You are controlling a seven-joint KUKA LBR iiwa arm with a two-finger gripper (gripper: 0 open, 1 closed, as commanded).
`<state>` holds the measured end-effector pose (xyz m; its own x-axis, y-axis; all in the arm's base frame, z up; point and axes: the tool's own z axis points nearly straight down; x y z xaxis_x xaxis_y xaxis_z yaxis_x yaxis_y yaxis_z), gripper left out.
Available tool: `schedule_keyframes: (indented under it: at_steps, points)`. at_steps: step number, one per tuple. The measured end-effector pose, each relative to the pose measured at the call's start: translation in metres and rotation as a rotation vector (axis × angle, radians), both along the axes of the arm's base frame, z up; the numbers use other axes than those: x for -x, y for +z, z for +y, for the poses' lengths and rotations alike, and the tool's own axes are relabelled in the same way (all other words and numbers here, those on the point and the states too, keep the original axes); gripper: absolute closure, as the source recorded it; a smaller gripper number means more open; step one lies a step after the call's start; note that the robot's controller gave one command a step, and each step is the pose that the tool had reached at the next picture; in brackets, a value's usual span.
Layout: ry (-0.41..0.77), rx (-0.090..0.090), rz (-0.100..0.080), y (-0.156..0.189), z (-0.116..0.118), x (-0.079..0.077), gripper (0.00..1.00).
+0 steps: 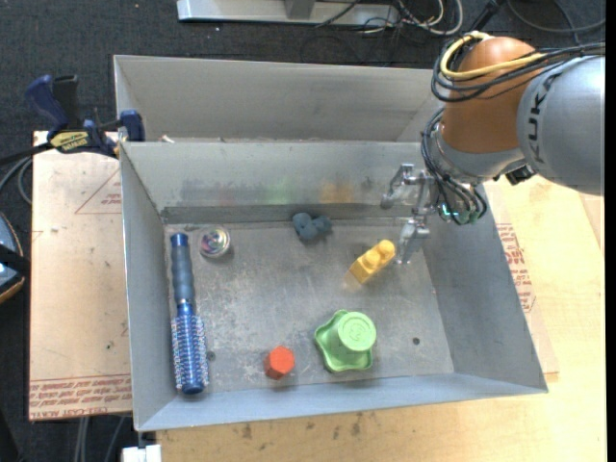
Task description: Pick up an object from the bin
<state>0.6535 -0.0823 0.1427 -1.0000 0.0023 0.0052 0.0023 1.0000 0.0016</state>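
The pincer (397, 229) hangs in the bin with its two fingers spread apart and nothing between them. A yellow block (372, 261) lies just beside one finger. A green cup (346, 341) sits below the yellow block. A blue brush (186, 316) lies far to its left.
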Motion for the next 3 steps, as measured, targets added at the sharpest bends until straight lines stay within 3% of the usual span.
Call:
schedule_keyframes:
  at_steps: [1,2,3]
  points:
    - [0.343,0.001,-0.014,-0.065,0.012,0.026,0.0]
    - [0.343,0.002,-0.019,-0.062,0.012,0.024,1.0]
    - [0.365,0.003,-0.017,0.077,0.013,0.02,1.0]
